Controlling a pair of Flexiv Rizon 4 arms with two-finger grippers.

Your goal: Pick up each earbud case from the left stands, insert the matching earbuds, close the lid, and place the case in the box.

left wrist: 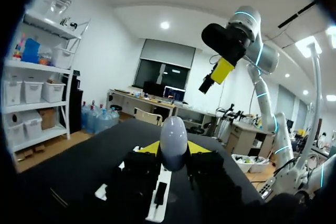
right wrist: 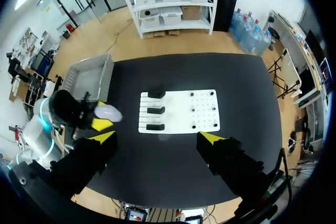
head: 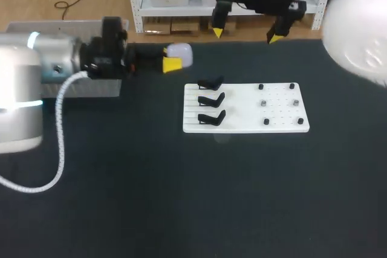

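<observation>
Matte black table (head: 181,197), flat white pegboard (head: 242,126), left hand (head: 172,58) clamping smooth white egg-shaped case (head: 183,52), right hand (head: 245,34) spread wide

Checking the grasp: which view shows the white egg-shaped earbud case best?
Left wrist view: the white egg-shaped earbud case is close up, upright between the left gripper's yellow tips. Head view shows it small, partly behind a yellow tip at that gripper's end. Right wrist view shows it tiny, from far above.
</observation>
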